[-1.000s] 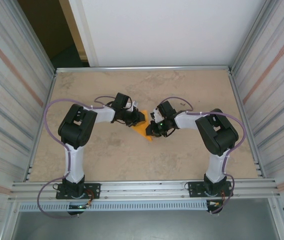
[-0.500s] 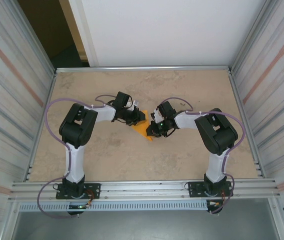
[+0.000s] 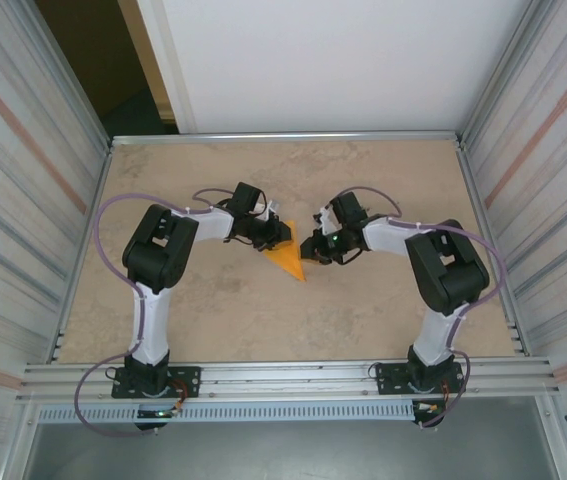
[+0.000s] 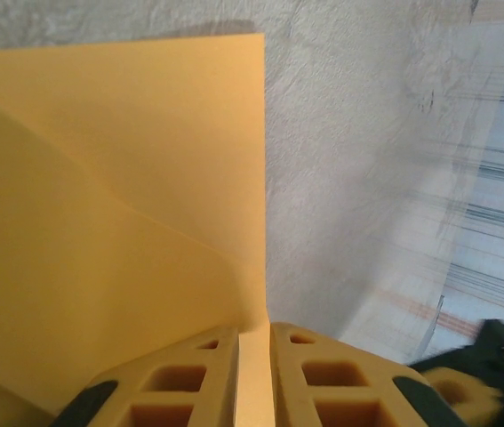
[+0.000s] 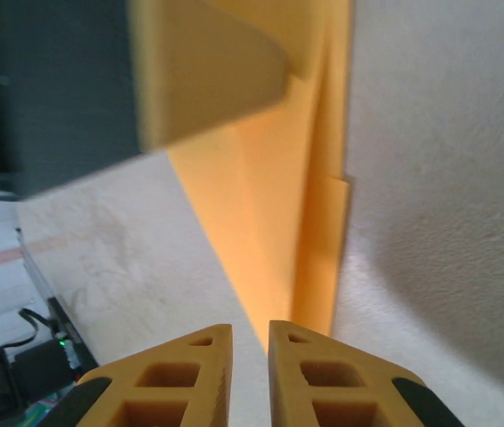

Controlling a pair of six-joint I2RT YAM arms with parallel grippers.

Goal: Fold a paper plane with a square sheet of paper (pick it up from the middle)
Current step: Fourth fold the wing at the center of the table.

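- my left hand (image 4: 253, 331) comes in low from the left, clamped on an edge of the paper plane (image 3: 289, 262), mid-desk (image 3: 213, 300)
- right hand (image 5: 250, 327) faces it, fingers nearly together, just short of the pointed tip

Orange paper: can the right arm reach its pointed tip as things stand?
Probably yes. The right gripper sits just beside the tip of the orange paper, nothing between them, and the left gripper pinches its other end, clear of that path.
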